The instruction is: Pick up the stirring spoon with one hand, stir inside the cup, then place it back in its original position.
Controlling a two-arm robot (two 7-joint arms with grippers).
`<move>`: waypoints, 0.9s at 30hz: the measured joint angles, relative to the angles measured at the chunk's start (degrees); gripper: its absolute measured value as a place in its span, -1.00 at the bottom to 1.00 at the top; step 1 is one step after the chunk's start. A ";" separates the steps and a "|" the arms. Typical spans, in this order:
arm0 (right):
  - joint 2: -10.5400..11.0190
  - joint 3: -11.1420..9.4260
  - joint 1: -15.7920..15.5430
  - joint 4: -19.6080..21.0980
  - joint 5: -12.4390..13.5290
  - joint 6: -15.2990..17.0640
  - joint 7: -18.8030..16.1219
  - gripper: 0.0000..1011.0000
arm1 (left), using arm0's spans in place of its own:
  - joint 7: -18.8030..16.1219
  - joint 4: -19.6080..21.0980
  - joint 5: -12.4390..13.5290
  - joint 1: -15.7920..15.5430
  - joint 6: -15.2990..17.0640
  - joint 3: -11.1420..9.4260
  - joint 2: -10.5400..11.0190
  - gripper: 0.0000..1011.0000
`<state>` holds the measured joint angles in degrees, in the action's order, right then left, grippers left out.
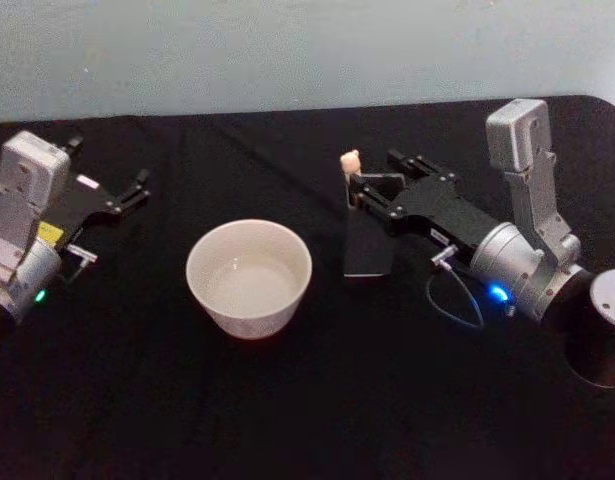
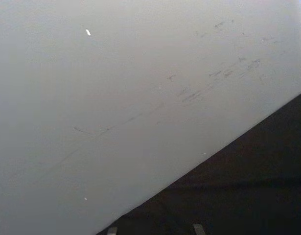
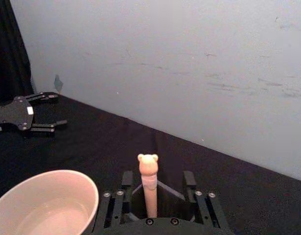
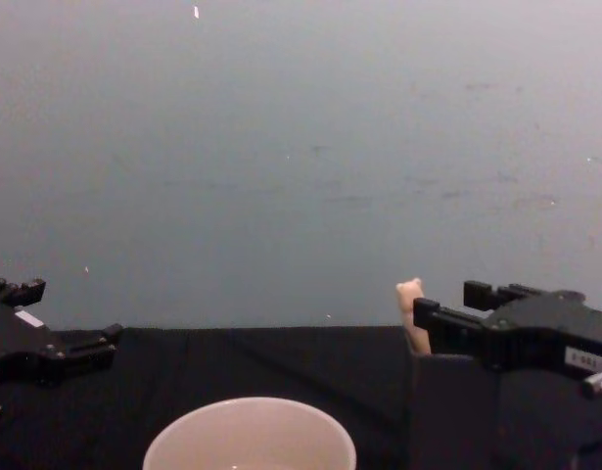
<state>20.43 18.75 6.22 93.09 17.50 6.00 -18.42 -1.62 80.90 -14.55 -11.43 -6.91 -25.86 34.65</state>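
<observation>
The stirring spoon [image 3: 150,182] stands upright in a dark square holder [image 1: 369,243], its cream bear head [image 1: 351,160] on top. My right gripper [image 3: 157,177] is open around the spoon's pale handle. One finger [image 3: 127,182] stands on each side with gaps between. From the chest view the right gripper [image 4: 455,305] sits just right of the bear head [image 4: 410,297]. The cream cup [image 1: 249,277] stands in the table's middle, left of the holder, with a little clear liquid in it. My left gripper [image 1: 115,180] rests open at the far left, away from the cup.
A black cloth covers the table [image 1: 317,410]. A pale wall [image 4: 301,147] rises right behind its far edge. A dark cylinder with a grey top [image 1: 604,335] stands at the right edge as part of my right arm. Free room lies in front of the cup.
</observation>
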 joint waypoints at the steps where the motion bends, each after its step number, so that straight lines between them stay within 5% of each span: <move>1: 0.00 0.00 0.00 0.01 0.01 -0.01 -0.01 0.29 | 0.00 0.00 0.00 0.01 0.00 0.00 0.00 0.98; 12: 0.00 0.00 0.00 0.01 0.04 -0.02 -0.01 0.93 | 0.00 0.00 0.00 0.00 0.00 0.00 0.00 0.98; 20: -0.04 -0.24 0.03 0.16 0.55 -0.28 -0.31 0.98 | 0.00 0.00 0.00 0.00 0.00 0.00 0.00 0.98; 27: -0.72 -2.97 0.16 1.50 3.95 -3.45 -0.85 0.98 | 0.00 0.00 0.00 0.00 0.00 0.00 0.00 0.98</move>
<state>19.71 15.77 6.38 94.59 21.46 2.55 -19.28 -1.62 80.90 -14.55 -11.43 -6.91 -25.86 34.65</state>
